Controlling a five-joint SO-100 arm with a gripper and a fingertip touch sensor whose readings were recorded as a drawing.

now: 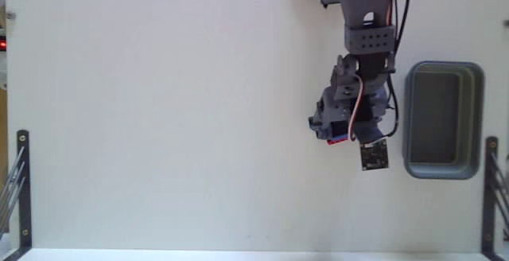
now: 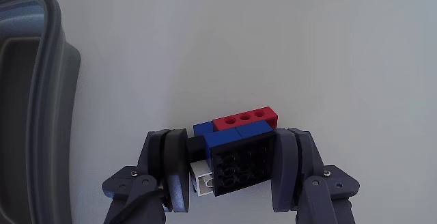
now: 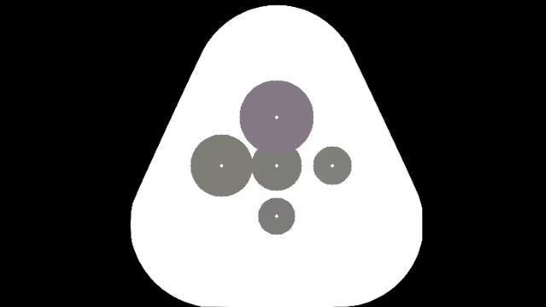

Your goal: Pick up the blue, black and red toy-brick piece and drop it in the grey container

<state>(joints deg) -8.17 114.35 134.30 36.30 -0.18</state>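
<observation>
In the wrist view my gripper [image 2: 231, 162] is shut on the toy-brick piece [image 2: 235, 149], a small block with a blue top, black studded face, a red strip with holes and a white part low on its left. Both grey fingers press its sides. The fixed view shows only a sliver of red and blue of the toy-brick piece [image 1: 339, 139] under the gripper [image 1: 342, 134]. The grey container [image 1: 443, 120] lies just right of the arm in the fixed view; its rim [image 2: 48, 80] fills the left edge of the wrist view. I cannot tell whether the piece rests on the table.
A dark square circuit board [image 1: 374, 156] hangs at the gripper's lower right in the fixed view. Black metal brackets [image 1: 21, 185] stand at the table's left and right edges. The white table [image 1: 159, 118] spreads wide to the left of the arm.
</observation>
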